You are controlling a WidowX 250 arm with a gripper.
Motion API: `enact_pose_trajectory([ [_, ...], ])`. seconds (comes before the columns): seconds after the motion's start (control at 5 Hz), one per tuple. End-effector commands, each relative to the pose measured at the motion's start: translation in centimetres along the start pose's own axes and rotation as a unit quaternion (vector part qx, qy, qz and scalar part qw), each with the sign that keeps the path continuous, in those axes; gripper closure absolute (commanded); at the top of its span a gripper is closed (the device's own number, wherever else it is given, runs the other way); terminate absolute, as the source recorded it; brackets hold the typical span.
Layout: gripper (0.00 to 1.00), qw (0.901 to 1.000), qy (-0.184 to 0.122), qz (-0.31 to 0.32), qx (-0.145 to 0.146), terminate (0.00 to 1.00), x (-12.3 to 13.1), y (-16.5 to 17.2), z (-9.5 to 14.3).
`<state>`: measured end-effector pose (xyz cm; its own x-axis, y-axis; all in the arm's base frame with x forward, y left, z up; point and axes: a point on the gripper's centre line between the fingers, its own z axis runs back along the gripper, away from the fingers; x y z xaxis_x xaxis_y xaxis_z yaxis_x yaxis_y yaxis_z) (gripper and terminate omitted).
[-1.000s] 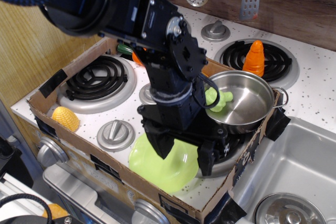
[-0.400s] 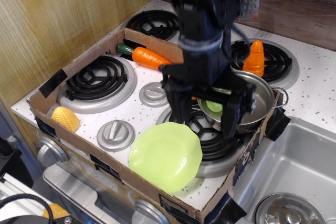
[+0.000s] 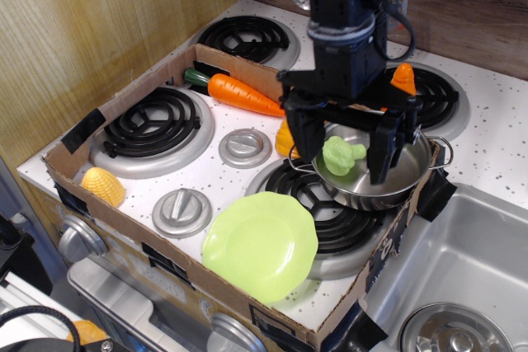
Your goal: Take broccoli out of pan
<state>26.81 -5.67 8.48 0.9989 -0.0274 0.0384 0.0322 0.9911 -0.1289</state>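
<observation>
The pale-green broccoli (image 3: 342,156) lies in the shiny steel pan (image 3: 406,172) on the front right burner, toward the pan's left side. My gripper (image 3: 342,162) hangs straight down over the pan. It is open, with one black finger (image 3: 303,139) at the pan's left rim and the other inside the pan, to the right of the broccoli. The broccoli sits between the fingers, and I cannot tell if they touch it.
An orange carrot (image 3: 243,94) lies at the back of the cardboard tray (image 3: 124,228). Yellow corn (image 3: 102,185) is at the front left and a lime-green plate (image 3: 260,245) at the front. An orange toy (image 3: 403,78) stands on the back burner. A sink (image 3: 470,278) is at the right.
My arm has moved back and to the right, from above the green plate to above the pan. The open fingers now stand on either side of the broccoli.
</observation>
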Motion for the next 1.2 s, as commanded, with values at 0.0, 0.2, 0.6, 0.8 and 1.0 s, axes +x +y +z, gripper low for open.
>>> enact_pose_trajectory([
  [0.0,0.00,0.9987,-0.042,-0.021,0.021,0.00,2.9,0.5,-0.7],
  [0.2,0.00,0.9973,-0.058,-0.015,0.042,0.00,3.7,1.0,-1.2],
  [0.6,0.00,0.9962,-0.068,-0.025,0.049,0.00,4.8,1.6,-2.2],
  [0.8,0.00,0.9964,-0.069,-0.023,0.044,0.00,4.9,2.0,-3.2],
  [1.0,0.00,0.9959,-0.079,-0.022,0.039,0.00,4.9,2.3,-4.3],
])
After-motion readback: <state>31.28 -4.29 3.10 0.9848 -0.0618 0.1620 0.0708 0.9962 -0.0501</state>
